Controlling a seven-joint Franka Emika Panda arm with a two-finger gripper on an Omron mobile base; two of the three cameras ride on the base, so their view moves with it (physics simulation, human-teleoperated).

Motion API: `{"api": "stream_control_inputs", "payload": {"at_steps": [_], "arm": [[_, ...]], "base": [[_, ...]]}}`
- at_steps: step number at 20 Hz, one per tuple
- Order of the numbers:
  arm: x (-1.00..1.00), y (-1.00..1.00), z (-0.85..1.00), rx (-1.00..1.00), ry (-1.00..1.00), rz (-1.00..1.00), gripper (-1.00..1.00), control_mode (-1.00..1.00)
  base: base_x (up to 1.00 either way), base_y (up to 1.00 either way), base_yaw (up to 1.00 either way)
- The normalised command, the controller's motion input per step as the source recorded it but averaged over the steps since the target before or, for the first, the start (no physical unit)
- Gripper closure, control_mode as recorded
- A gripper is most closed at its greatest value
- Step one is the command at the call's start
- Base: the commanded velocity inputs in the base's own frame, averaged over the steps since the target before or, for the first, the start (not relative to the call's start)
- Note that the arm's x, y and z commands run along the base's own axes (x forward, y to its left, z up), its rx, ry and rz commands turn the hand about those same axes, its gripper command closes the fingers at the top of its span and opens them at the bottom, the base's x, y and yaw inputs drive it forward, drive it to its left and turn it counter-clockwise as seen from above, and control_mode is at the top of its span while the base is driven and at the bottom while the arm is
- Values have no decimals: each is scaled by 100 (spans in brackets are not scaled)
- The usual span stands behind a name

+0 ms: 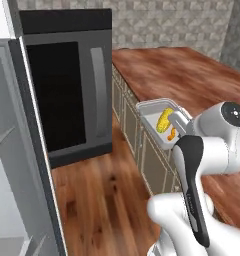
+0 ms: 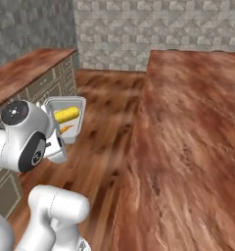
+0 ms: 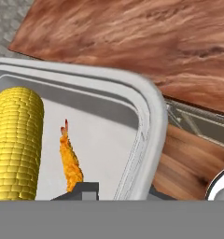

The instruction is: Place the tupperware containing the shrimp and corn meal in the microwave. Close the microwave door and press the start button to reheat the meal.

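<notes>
Gripper point(image 3: 115, 190) clamps the clear grey plastic tupperware's point(image 1: 153, 116) rim, airborne; black microwave point(image 1: 67, 90) loading, closing, starting remain.

kitchen: built-in microwave point(image 1: 67, 90), wood counter point(image 1: 187, 75), cabinets point(image 1: 132, 120)

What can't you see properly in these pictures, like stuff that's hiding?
- Gripper: in the hand view the frame's bottom edge cuts its fingertips; in the left base view the arm's wrist covers it.
- Tupperware: its near end sits behind the wrist in both base views.
- Shrimp: only a small orange strip in the right base view.
- Microwave: the open grey door at the left hides part of it; no buttons are visible.
</notes>
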Motion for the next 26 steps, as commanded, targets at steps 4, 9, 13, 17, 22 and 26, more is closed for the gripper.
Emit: {"api": "stream_control_inputs", "payload": {"at_steps": [4, 9, 13, 17, 22, 26], "arm": [[0, 0, 0, 0, 0, 0, 100, 100], [0, 0, 0, 0, 0, 0, 100, 100], [0, 0, 0, 0, 0, 0, 100, 100], [0, 0, 0, 0, 0, 0, 100, 100], [0, 0, 0, 0, 0, 0, 100, 100], [0, 0, 0, 0, 0, 0, 100, 100]], "base": [[87, -1, 8], [86, 0, 42], [85, -6, 62], [90, -40, 62], [87, -57, 57], [100, -84, 21]]}}
